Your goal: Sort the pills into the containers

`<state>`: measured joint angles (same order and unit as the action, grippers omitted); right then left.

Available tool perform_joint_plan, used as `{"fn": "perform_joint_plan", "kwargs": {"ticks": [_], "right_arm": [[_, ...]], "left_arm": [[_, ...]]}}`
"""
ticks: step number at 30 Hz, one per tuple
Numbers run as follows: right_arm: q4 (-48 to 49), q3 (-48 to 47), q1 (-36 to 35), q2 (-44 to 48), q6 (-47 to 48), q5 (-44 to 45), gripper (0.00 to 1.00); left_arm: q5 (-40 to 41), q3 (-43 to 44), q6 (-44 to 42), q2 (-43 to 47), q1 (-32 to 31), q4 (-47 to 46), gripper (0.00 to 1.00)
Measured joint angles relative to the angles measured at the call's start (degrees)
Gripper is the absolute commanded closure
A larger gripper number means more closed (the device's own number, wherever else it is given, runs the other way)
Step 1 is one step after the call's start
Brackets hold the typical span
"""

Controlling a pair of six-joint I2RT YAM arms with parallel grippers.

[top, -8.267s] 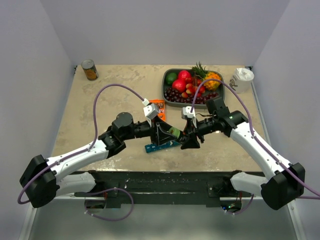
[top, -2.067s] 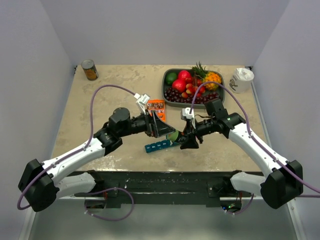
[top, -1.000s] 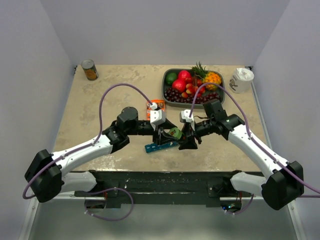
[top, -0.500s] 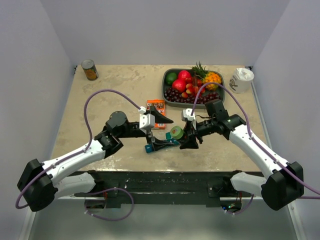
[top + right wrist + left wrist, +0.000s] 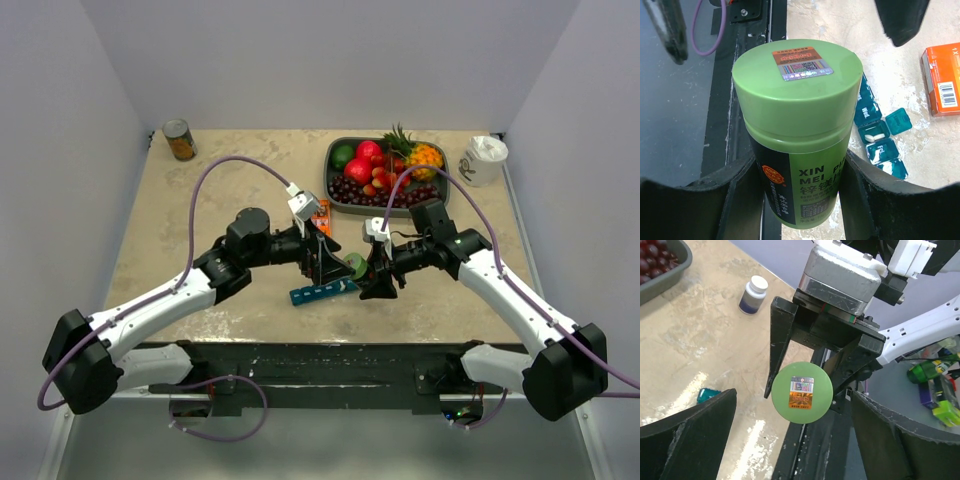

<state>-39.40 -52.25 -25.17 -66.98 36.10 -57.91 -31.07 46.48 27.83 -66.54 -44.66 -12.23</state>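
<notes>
The right hand [image 5: 375,275] grasps the green bottle [image 5: 800,190] above the counter [image 5: 200,230], cap [image 5: 801,392] on. The left hand [image 5: 322,262] is released, fingers [image 5: 690,435] wide either side of the cap, not touching. The organiser [image 5: 322,293] lies at the bottle's 7 o'clock, one lid open, a white pill [image 5: 874,136] inside. Uncapping looks the step in hand; next the left hand should close squarely on the cap and twist.

Table [image 5: 220,180]: organiser [image 5: 879,150], orange box [image 5: 941,80], can [image 5: 180,140], fruit tray [image 5: 328,178], maybe cup [image 5: 485,158].

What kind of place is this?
Probably a robot lab test cell: plain white walls box in a table, with left arm and right arm mounted at its near edge and a fruit tray as prop.
</notes>
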Motion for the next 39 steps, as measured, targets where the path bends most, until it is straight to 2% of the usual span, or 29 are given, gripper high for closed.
{"fn": "perform_joint_plan", "kwargs": {"ticks": [4, 11, 14, 15, 16, 18, 19, 21, 23, 24, 25, 27, 29, 32, 39], "right_arm": [[0.0, 0.0, 0.0, 0.0, -0.1, 0.0, 1.0], [0.0, 0.0, 0.0, 0.0, -0.2, 0.0, 1.0], [0.0, 0.0, 0.0, 0.0, -0.2, 0.0, 1.0], [0.0, 0.0, 0.0, 0.0, -0.2, 0.0, 1.0], [0.0, 0.0, 0.0, 0.0, -0.2, 0.0, 1.0], [0.0, 0.0, 0.0, 0.0, -0.5, 0.5, 1.0], [0.1, 0.0, 0.0, 0.0, -0.5, 0.6, 1.0], [0.2, 0.0, 0.1, 0.0, -0.3, 1.2, 1.0], [0.5, 0.2, -0.1, 0.0, 0.2, 1.9, 1.0], [0.6, 0.2, -0.2, 0.0, 0.6, 2.1, 1.0], [0.7, 0.2, -0.4, 0.0, 1.1, 2.5, 1.0], [1.0, 0.3, -0.6, 0.0, 1.6, 2.8, 1.0], [0.6, 0.3, -0.4, 0.0, 0.7, 2.1, 1.0], [0.4, 0.3, 0.0, 0.0, 0.1, 1.8, 1.0], [0.1, 0.3, 0.0, 0.0, -0.2, 1.4, 1.0]], "left_arm": [[0.0, 0.0, 2.2, -0.1, -0.3, 1.1, 0.02], [0.4, 2.3, 1.7, -3.2, -2.6, 3.3, 0.14], [1.4, 3.7, 0.1, -4.3, -3.3, 5.3, 0.27], [1.6, 4.1, -0.5, -4.5, -3.5, 5.9, 0.44], [1.8, 4.6, -1.2, -4.7, -3.5, 6.6, 0.54], [1.3, 5.3, -2.8, -5.0, -3.6, 7.6, 0.67], [1.3, 5.7, -3.8, -5.2, -3.7, 8.0, 0.69], [0.1, 6.3, -6.4, -5.6, -3.7, 8.9, 0.68], [-1.1, 6.5, -9.9, -5.7, -3.7, 9.9, 0.63], [-1.6, 6.5, -12.2, -5.6, -3.7, 10.4, 0.47], [-1.9, 6.6, -14.3, -5.6, -3.7, 11.0, 0.38], [-1.8, 6.6, -17.6, -5.1, -3.7, 11.9, 0.22], [-1.8, 6.4, -21.2, -4.1, -3.7, 13.6, 0.13], [-1.7, 5.7, -21.3, -2.3, -3.7, 12.6, 0.1], [-1.7, 5.0, -17.6, -0.5, -3.7, 8.0, 0.1]]}}
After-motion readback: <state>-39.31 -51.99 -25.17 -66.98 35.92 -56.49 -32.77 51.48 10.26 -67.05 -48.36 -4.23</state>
